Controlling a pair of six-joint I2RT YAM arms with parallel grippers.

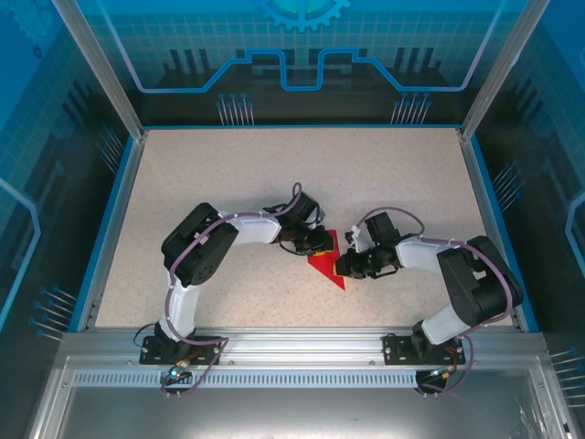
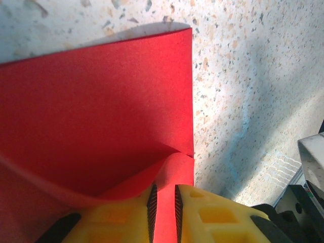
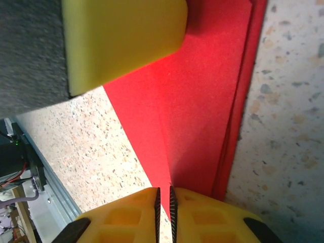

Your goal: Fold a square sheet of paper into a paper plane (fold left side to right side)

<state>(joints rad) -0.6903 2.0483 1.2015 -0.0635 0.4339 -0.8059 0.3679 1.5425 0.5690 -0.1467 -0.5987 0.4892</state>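
The red paper lies mid-table as a narrow folded shape with its point toward the arms. In the left wrist view a flap of the paper curls over from the left and meets the straight right edge. My left gripper stands on that flap, jaws a narrow gap apart with red showing between them. It reaches the paper's far end from the left. My right gripper has a thin slit between its jaws over the paper's pointed tip, with table visible in the slit. It sits at the paper's right side.
A yellow finger of the left gripper rests on the paper at the top of the right wrist view. Speckled beige table spreads all round, bounded by a blue rim and a metal rail at the near edge.
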